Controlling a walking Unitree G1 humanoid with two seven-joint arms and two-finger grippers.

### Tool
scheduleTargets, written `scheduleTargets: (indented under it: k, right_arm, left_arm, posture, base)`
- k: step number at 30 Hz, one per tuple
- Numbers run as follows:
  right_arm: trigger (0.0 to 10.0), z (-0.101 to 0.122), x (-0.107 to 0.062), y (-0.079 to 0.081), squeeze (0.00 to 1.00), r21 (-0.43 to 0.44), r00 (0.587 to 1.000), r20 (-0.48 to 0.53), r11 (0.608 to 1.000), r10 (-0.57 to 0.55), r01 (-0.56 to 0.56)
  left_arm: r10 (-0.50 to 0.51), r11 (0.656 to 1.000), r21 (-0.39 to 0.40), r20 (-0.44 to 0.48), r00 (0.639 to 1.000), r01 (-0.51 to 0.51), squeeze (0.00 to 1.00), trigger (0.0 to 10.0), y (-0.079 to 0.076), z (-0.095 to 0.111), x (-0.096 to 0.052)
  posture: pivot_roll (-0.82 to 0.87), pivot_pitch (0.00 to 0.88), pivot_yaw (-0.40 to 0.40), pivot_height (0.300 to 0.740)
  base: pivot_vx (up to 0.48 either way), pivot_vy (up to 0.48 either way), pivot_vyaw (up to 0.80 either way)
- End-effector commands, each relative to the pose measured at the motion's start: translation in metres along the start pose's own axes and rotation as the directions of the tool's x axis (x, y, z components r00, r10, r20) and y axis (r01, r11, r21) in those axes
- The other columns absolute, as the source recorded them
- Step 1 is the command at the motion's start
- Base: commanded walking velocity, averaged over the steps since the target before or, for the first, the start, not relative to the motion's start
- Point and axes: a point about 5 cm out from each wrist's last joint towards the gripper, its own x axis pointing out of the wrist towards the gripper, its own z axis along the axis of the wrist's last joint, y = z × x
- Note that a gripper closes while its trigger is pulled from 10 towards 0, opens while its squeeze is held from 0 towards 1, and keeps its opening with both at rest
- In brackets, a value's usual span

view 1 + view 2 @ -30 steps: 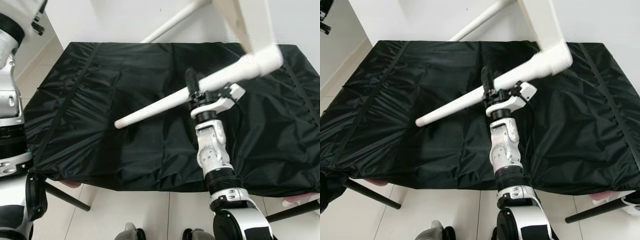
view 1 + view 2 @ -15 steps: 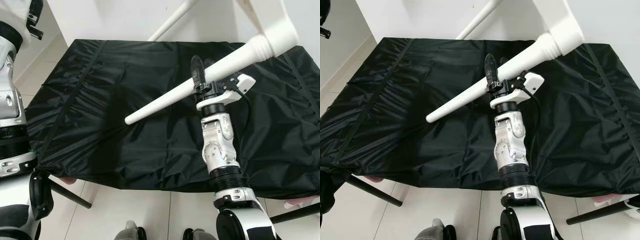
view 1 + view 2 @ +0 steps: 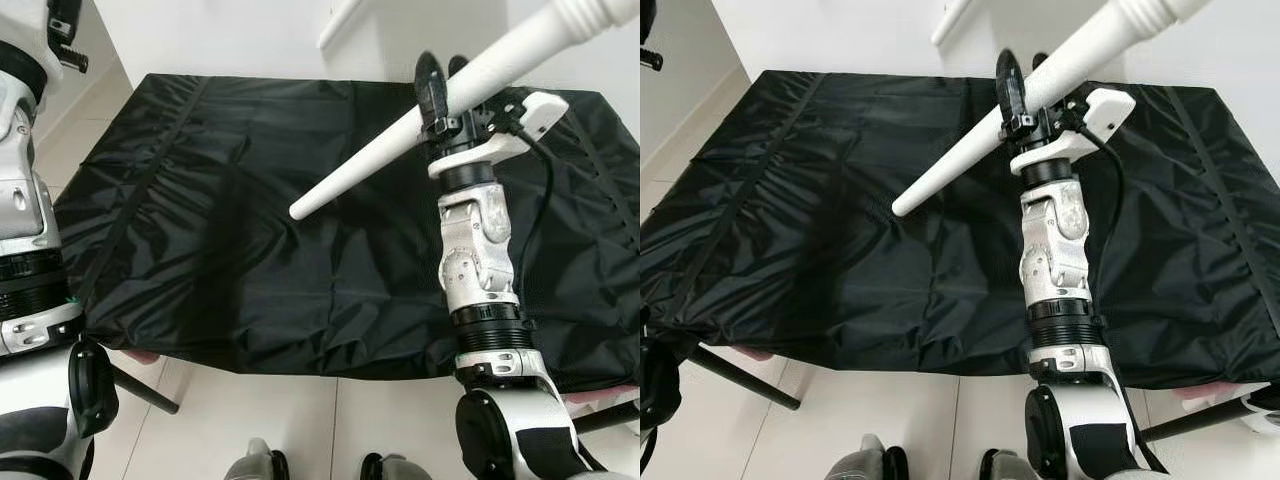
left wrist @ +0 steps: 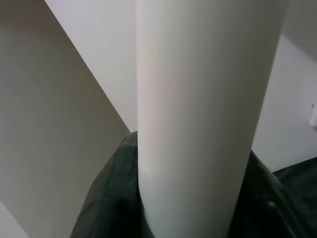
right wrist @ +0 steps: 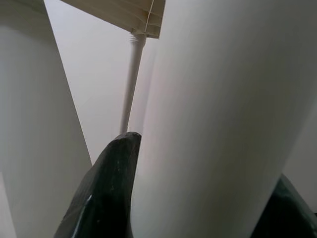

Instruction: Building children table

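right gripper is clamped round a white leg, left gripper round another, prob to lift the kids' table off the black cloth w/ legs as handles.

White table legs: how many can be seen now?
2. One leg is held by the right gripper above the black cloth; another leg shows at the top. Others may be hidden.

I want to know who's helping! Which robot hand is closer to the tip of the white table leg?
Right. The right gripper clamps the white table leg; the left arm stands far aside.
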Motion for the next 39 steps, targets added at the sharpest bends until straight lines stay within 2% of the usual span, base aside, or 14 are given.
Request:
scheduleTargets:
  k: [1, 6, 8, 9, 10, 11, 14, 15, 17, 21, 24, 27, 33, 39]
  right_arm:
    - [0.0, 0.052, 0.028, 0.021, 0.00, -0.080, 0.967, 0.210, 0.989, 0.142, -0.128]
    - [0.0, 0.057, 0.024, 0.010, 0.00, -0.106, 0.979, 0.133, 0.984, 0.154, -0.140]
    - [0.0, 0.060, 0.019, 0.000, 0.00, -0.122, 0.986, 0.076, 0.983, 0.149, -0.140]
    - [0.0, 0.060, 0.019, 0.000, 0.00, -0.122, 0.986, 0.076, 0.983, 0.149, -0.140]
    - [0.0, 0.062, 0.009, -0.011, 0.00, -0.152, 0.988, 0.016, 0.977, 0.156, -0.152]
    - [0.0, 0.063, 0.003, -0.016, 0.00, -0.177, 0.987, -0.010, 0.971, 0.161, -0.160]
    - [0.0, 0.064, -0.004, -0.021, 0.00, -0.206, 0.986, -0.038, 0.965, 0.160, -0.165]
    - [0.0, 0.065, -0.008, -0.023, 0.00, -0.226, 0.985, -0.055, 0.959, 0.161, -0.169]
    - [0.0, 0.068, -0.015, -0.028, 0.00, -0.250, 0.985, -0.077, 0.954, 0.152, -0.167]
    - [0.0, 0.074, -0.020, -0.031, 0.00, -0.267, 0.984, -0.104, 0.949, 0.146, -0.169]
    - [0.0, 0.089, -0.025, -0.040, 0.00, -0.321, 0.990, -0.075, 0.937, 0.123, -0.141]
    - [0.0, 0.100, -0.019, -0.033, 0.00, -0.329, 0.989, -0.021, 0.933, 0.143, -0.142]
    - [0.0, 0.109, -0.013, -0.022, 0.00, -0.318, 0.983, 0.010, 0.933, 0.182, -0.170]
    - [0.0, 0.122, -0.013, -0.021, 0.00, -0.353, 0.982, 0.033, 0.921, 0.186, -0.163]
  left_arm:
    - [-0.007, 1.000, -0.021, 0.096, 0.995, 0.009, 0.00, 10.0, 0.001, 0.022, 0.000]
    - [-0.061, 0.997, -0.041, 0.072, 0.996, 0.065, 0.00, 10.0, -0.006, 0.018, -0.004]
    - [-0.132, 0.986, -0.098, 0.057, 0.990, 0.137, 0.00, 10.0, -0.016, 0.013, -0.009]
    - [-0.132, 0.986, -0.098, 0.057, 0.990, 0.137, 0.00, 10.0, -0.016, 0.013, -0.009]
    - [-0.212, 0.967, -0.133, 0.045, 0.976, 0.216, 0.00, 10.0, -0.029, 0.007, -0.014]
    - [-0.249, 0.956, -0.148, 0.055, 0.967, 0.254, 0.00, 10.0, -0.035, 0.007, -0.017]
    - [-0.283, 0.940, -0.176, 0.079, 0.956, 0.292, 0.00, 10.0, -0.040, 0.009, -0.021]
    - [-0.309, 0.923, -0.210, 0.092, 0.947, 0.322, 0.00, 10.0, -0.043, 0.009, -0.023]
    - [-0.358, 0.901, -0.218, 0.108, 0.927, 0.374, 0.00, 10.0, -0.051, 0.008, -0.028]
    - [-0.381, 0.884, -0.247, 0.112, 0.918, 0.397, 0.00, 10.0, -0.056, 0.007, -0.032]
    - [-0.369, 0.880, -0.284, 0.101, 0.924, 0.382, 0.00, 10.0, -0.061, -0.001, -0.036]
    - [-0.347, 0.879, -0.310, 0.109, 0.932, 0.363, 0.00, 10.0, -0.060, 0.001, -0.035]
    - [-0.328, 0.876, -0.328, 0.130, 0.936, 0.353, 0.00, 10.0, -0.052, 0.009, -0.033]
    - [-0.324, 0.874, -0.342, 0.123, 0.938, 0.346, 0.00, 10.0, -0.050, 0.006, -0.039]
  posture:
    - [0.01, 0.064, -0.039, 0.740]
    - [0.00, 0.084, -0.056, 0.740]
    - [-0.01, 0.091, -0.060, 0.740]
    - [-0.01, 0.091, -0.060, 0.740]
    - [-0.01, 0.099, -0.056, 0.740]
    - [-0.02, 0.102, -0.053, 0.740]
    - [-0.03, 0.107, -0.050, 0.740]
    - [-0.03, 0.106, -0.047, 0.740]
    - [-0.04, 0.110, -0.042, 0.740]
    - [-0.04, 0.110, -0.038, 0.740]
    - [-0.07, 0.105, -0.030, 0.740]
    - [-0.07, 0.101, -0.023, 0.740]
    - [-0.07, 0.098, -0.023, 0.740]
    - [-0.08, 0.093, -0.025, 0.740]
  base:
    - [0.000, 0.000, 0.00]
    - [0.000, 0.000, 0.00]
    - [0.000, 0.000, 0.00]
    - [0.000, 0.000, 0.00]
    - [0.000, 0.000, 0.00]
    - [0.000, 0.000, 0.00]
    - [0.000, 0.000, 0.00]
    - [0.000, 0.000, 0.00]
    - [0.000, 0.000, 0.00]
    - [0.000, 0.000, 0.00]
    - [0.000, 0.000, 0.00]
    - [0.000, 0.000, 0.00]
    - [0.000, 0.000, 0.00]
    - [0.000, 0.000, 0.00]
